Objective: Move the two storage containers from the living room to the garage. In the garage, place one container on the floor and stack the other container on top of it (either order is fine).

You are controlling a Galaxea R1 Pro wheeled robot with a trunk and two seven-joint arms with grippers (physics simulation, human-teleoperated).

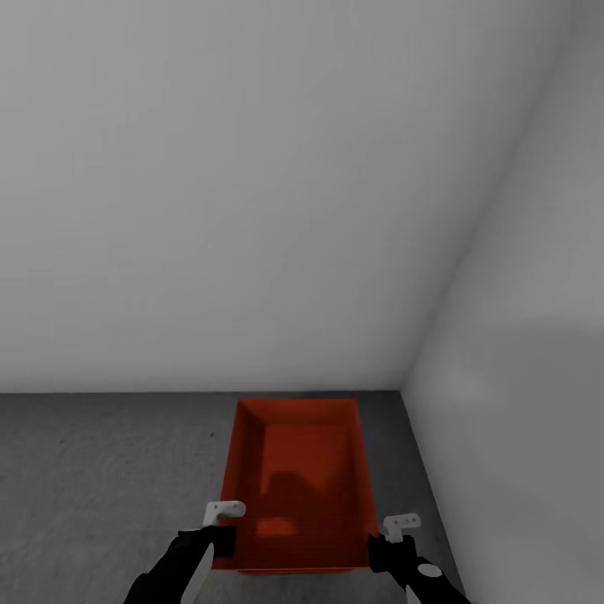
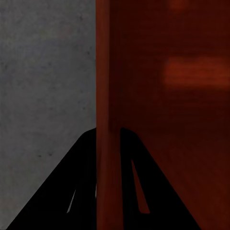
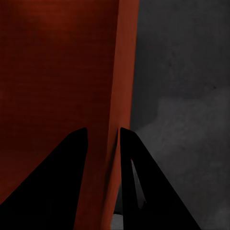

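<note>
A rust-red open-top storage container [image 1: 294,478] sits low over the dark grey concrete floor [image 1: 101,486] in the corner of the garage, between my two arms. My left gripper [image 1: 220,527] is shut on its left wall near the front corner. In the left wrist view that wall [image 2: 108,96] runs between the black fingers [image 2: 139,182]. My right gripper [image 1: 394,537] is shut on the right wall, and in the right wrist view the wall [image 3: 120,96] passes between its fingers [image 3: 64,177]. The box is empty inside. I cannot tell whether it touches the floor.
A plain white-grey wall [image 1: 210,210] stands just behind the container, and a second wall [image 1: 537,377] closes in on the right, meeting it in a corner. Open concrete floor stretches to the left of the box.
</note>
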